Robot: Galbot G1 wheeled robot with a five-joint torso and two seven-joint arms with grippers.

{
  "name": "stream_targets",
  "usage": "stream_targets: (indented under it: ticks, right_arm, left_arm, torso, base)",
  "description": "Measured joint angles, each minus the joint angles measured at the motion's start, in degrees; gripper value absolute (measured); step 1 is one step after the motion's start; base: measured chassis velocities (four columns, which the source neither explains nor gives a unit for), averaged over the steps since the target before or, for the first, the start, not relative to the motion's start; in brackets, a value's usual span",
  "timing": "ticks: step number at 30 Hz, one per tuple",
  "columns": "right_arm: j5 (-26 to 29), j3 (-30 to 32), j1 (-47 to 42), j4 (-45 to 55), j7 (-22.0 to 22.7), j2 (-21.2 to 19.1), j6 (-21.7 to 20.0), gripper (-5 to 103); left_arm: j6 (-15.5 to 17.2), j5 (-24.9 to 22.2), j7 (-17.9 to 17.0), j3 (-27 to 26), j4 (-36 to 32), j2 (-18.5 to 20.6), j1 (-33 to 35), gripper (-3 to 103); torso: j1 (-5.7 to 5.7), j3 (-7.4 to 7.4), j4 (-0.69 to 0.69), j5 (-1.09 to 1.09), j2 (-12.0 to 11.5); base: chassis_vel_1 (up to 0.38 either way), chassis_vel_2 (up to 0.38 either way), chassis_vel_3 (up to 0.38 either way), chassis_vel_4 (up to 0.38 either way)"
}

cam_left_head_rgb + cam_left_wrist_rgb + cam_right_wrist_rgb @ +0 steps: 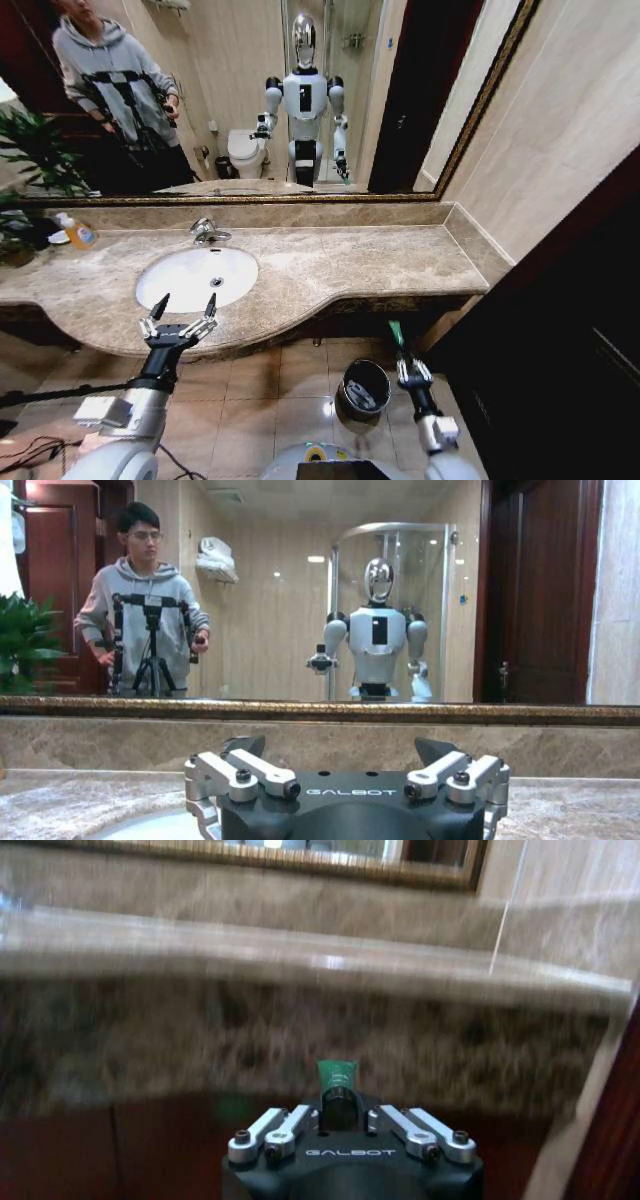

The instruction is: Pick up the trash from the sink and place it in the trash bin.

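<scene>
The right end effector (398, 345) is clenched on a green-tipped piece of trash (394, 333), low under the counter (400, 255) edge and just beside the trash bin (364, 388) on the floor; released off-centre, the scrap could strike the rim and fall to the tiles; the left end effector (180, 318) hovers released at the near edge of the sink (190, 275), where a careless descent might knock the porcelain.

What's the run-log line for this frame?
left gripper: open, at sink front rim | right gripper: shut on green tube, beside trash bin
</scene>
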Motion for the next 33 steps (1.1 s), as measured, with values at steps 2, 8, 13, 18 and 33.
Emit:
stream_targets:
  ticks: [2,8,13,18,33]
  right_arm:
    - [-0.09,-0.36,-0.01,-1.65,0.04,0.09,0.29,20]
    - [-0.98,-1.44,3.12,-10.66,-0.12,0.66,0.82,20]
    - [-2.29,-1.93,6.37,-16.89,-0.84,0.52,0.02,20]
    - [-5.15,-2.65,11.53,-25.87,-3.43,0.72,-3.34,20]
    - [-12.74,-3.01,27.92,-49.62,-10.17,4.72,-10.51,20]
  left_arm:
    - [0.0,0.0,0.0,0.0,0.0,0.0,0.0,100]
    - [0.0,0.0,0.0,0.0,0.0,0.0,0.0,100]
    - [0.0,0.0,0.0,0.0,0.0,0.0,0.0,100]
    - [0.0,0.0,0.0,0.0,0.0,0.0,0.0,100]
    - [0.0,0.0,0.0,0.0,0.0,0.0,0.0,100]
  torso:
    - [0.0,0.0,0.0,0.0,0.0]
    - [0.0,0.0,0.0,0.0,0.0]
    - [0.0,0.0,0.0,0.0,0.0]
    - [0.0,0.01,0.0,0.0,-0.01]
    - [0.0,0.01,0.0,0.0,-0.01]
  base:
    - [0.0,0.0,0.0,0.0]
    - [0.0,0.0,0.0,0.0]
    - [0.0,0.0,0.0,0.0]
    - [0.0,0.0,0.0,0.0]
    - [0.0,0.0,0.0,0.0]
